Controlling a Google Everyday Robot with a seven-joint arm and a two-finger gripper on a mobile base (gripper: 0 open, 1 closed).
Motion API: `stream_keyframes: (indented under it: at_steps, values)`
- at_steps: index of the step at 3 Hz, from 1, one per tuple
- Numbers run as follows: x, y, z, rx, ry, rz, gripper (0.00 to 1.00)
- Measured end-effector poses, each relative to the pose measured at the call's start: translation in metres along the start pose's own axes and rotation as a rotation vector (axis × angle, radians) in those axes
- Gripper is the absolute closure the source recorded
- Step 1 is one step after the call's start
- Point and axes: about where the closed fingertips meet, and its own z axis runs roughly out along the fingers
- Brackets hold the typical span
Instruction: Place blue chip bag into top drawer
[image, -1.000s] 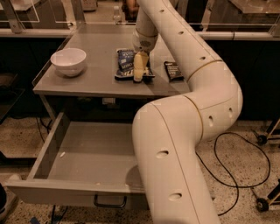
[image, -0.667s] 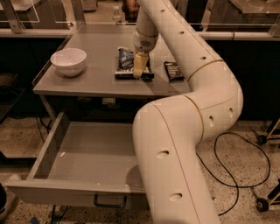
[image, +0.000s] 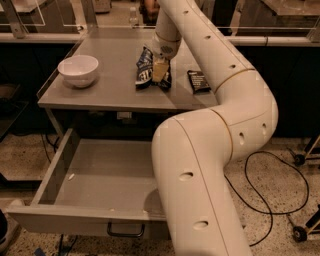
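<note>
The blue chip bag (image: 144, 69) lies on the grey table (image: 105, 95), right of centre, bunched up with its far end raised. My gripper (image: 159, 71) comes down from above onto the bag's right half and is shut on it. The top drawer (image: 65, 170) under the table is pulled wide open toward the camera. Its grey floor shows, and a dark handle (image: 125, 231) sits on the front panel. My white arm hides the drawer's right part.
A white bowl (image: 78, 70) stands on the table's left part. A small flat black packet (image: 199, 81) lies right of the bag. A black cable (image: 272, 200) loops on the floor at right, near caster wheels (image: 299, 160). Glass panels run behind the table.
The bag has changed from lying flat to bunched, its far end risen a little under the gripper. The arm has barely shifted. The drawer stays open.
</note>
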Motion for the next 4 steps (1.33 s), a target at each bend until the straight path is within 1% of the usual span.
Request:
stream_keyframes:
  at_steps: [1,2,3,4]
  values:
    - [0.0,0.0,0.0,0.0,0.0,0.0,1.0]
    - [-0.001,-0.001,-0.005,0.0,0.0,0.0,1.0]
    - [0.007,0.002,-0.037,0.042,-0.03,-0.006,1.0]
    - [-0.005,0.032,-0.079,0.054,-0.097,-0.054,1.0]
